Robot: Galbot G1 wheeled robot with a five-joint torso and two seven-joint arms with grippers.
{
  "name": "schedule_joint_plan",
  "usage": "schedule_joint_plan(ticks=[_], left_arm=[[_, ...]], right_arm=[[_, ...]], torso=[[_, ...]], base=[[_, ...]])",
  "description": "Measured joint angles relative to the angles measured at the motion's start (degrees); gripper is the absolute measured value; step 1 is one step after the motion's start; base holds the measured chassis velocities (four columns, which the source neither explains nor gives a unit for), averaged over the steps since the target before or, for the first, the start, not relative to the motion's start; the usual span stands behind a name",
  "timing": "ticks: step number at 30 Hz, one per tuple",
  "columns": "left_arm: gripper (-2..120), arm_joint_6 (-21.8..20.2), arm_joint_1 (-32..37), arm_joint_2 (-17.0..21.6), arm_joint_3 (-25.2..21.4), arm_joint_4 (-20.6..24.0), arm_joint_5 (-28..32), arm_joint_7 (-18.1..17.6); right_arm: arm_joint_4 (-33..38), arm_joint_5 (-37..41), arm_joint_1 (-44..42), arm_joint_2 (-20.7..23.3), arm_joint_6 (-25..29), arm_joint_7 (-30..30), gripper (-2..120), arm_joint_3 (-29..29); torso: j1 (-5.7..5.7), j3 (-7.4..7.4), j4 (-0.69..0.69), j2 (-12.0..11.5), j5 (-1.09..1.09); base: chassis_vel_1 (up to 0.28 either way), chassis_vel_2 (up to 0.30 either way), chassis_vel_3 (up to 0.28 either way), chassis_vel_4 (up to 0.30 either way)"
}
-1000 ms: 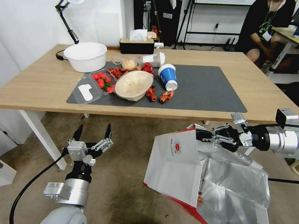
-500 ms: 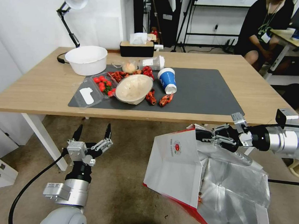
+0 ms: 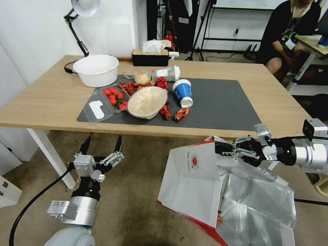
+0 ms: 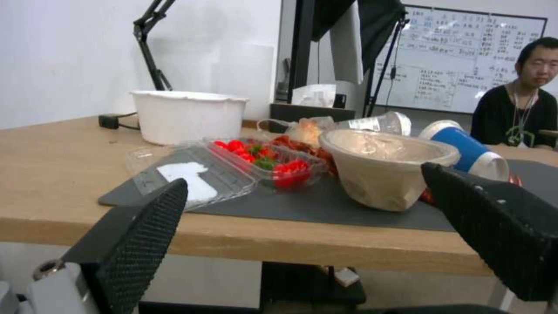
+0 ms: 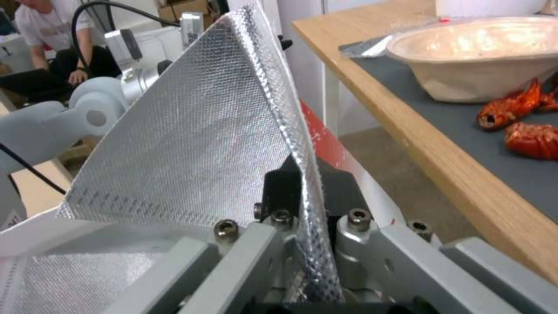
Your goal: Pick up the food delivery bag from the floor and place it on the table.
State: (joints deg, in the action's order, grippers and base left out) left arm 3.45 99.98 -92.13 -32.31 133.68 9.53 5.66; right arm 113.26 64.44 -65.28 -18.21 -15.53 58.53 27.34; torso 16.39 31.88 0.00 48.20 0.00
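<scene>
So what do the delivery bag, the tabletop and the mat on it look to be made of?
The food delivery bag, pinched at its rim by the right end effector, looks like matte white paper with creased panels; its lining is shiny, crinkled, embossed silver foil. The table looks like light wood or laminate, with visible grain and a satin finish. The mat is dark grey and matte, possibly felt or rubber.

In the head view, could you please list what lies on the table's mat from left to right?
Open clear tray → cherry tomatoes → beige bowl → blue paper cup.
</scene>
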Motion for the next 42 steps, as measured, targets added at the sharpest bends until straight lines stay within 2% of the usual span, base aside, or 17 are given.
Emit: schedule_joint_plan(ticks=[2,8,32,42], left_arm=[[100,0.00,0.00,0.00,0.00,0.00,0.00,0.00],[100,0.06,-0.01,0.00,-0.04,0.01,0.00,0.00],[100,0.20,0.06,0.00,-0.03,0.10,0.00,-0.02],[100,0.20,0.05,0.02,-0.01,0.10,0.00,-0.03]], right_arm=[[0.00,0.00,0.00,0.00,0.00,0.00,0,0.00],[0.02,0.00,-0.16,0.00,0.05,0.02,0,0.15],[0.18,0.00,-0.62,0.16,0.20,-0.02,0,0.51],[0.10,0.00,-0.64,0.24,0.29,-0.02,0,0.51]], torso=[[0.02,0.02,0.00,0.03,0.00],[0.96,1.26,0.00,2.23,0.00],[3.51,4.64,0.00,8.15,0.00],[4.87,6.41,0.00,11.30,0.00]], base=[[0.000,0.000,0.000,0.000],[0.000,0.000,0.000,0.000],[0.000,0.000,0.000,0.000],[0.000,0.000,0.000,0.000]])
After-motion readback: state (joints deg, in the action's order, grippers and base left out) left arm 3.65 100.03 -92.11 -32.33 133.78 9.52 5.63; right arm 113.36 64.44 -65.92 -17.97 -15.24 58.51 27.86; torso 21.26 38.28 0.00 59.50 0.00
